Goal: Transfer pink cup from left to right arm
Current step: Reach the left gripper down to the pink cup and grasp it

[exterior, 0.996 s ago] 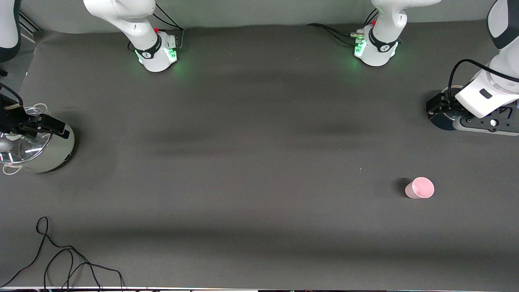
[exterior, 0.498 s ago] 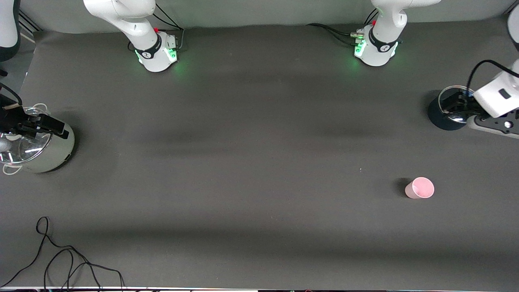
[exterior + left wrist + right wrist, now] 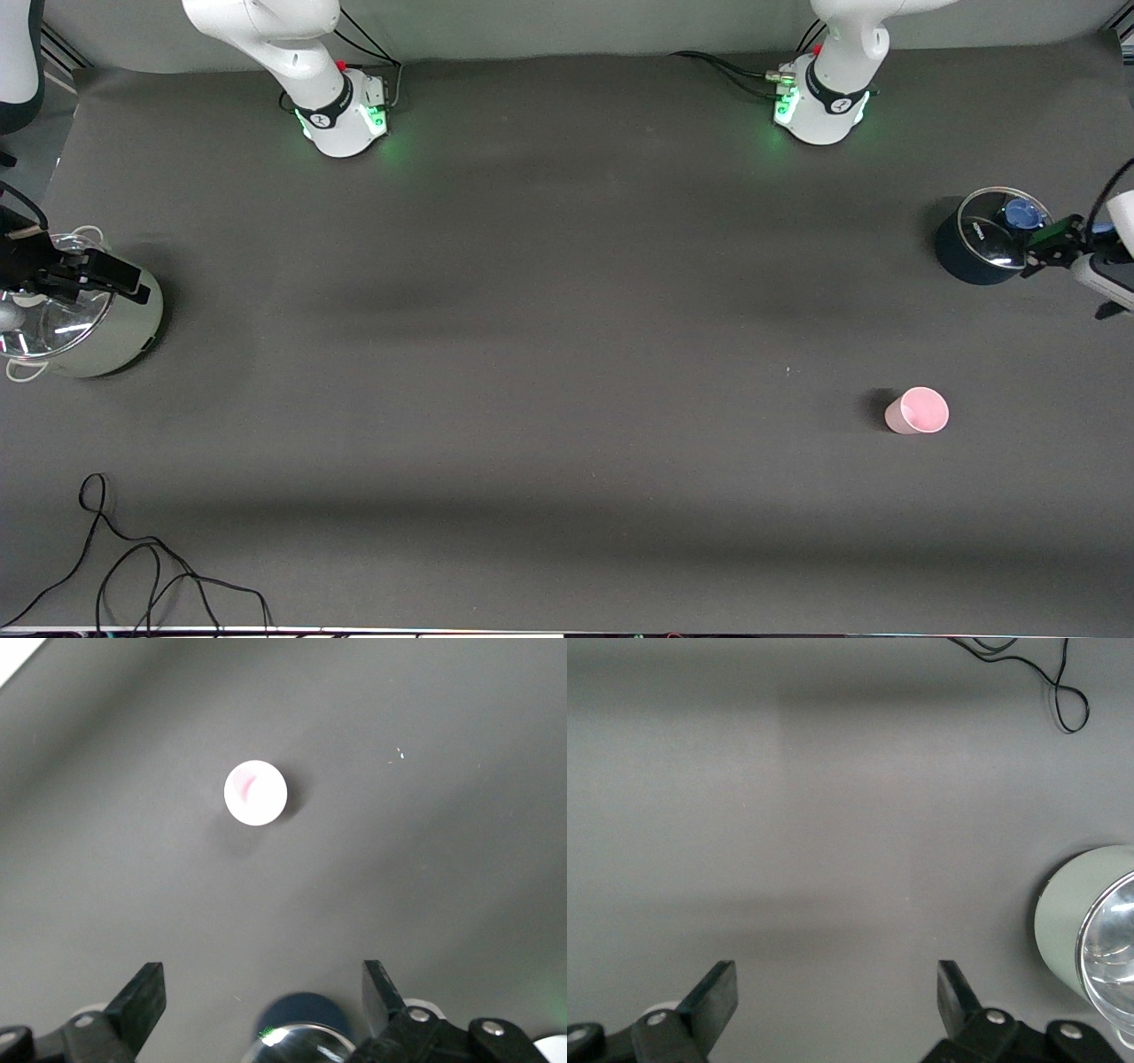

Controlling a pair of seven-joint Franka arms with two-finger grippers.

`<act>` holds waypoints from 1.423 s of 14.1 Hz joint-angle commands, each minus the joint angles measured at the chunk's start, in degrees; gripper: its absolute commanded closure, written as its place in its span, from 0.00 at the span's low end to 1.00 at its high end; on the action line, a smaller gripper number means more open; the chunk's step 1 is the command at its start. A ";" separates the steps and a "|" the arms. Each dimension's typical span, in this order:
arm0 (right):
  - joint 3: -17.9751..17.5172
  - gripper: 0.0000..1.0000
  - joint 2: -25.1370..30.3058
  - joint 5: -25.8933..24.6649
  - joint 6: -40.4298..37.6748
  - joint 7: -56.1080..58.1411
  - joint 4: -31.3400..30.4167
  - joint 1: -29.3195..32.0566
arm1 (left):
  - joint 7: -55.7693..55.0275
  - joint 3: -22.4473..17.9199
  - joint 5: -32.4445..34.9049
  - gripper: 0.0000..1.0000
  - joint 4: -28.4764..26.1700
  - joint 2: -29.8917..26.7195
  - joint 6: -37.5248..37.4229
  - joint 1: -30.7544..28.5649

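Observation:
The pink cup stands upright on the dark table toward the left arm's end, with nothing touching it. In the left wrist view the pink cup shows from above, well apart from the fingers. My left gripper hangs open and empty over the rim of a dark blue pot. Its two fingertips stand wide apart in the left gripper's own view. My right gripper waits open and empty over a cream pot at the right arm's end, and in its own view the right gripper holds nothing.
The dark blue pot with a glass lid sits farther from the front camera than the cup, and its lid shows below the left fingers. The cream pot has a glass lid too. A black cable lies near the front edge.
The left arm has swung toward its end of the table, uncovering the dark blue pot and its lid. The cup and the right arm have not moved.

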State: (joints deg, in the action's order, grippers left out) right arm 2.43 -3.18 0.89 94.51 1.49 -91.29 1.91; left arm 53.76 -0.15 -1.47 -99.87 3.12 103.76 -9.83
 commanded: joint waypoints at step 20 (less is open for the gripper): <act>0.99 0.00 0.99 -0.01 1.55 0.35 -1.61 -0.51 | 73.66 0.41 -47.64 0.01 4.59 36.42 3.46 -19.62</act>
State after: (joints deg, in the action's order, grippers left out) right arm 2.52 -3.17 0.89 94.68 1.49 -91.58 1.91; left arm 123.44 -0.13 -45.92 -97.59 36.17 107.89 -28.99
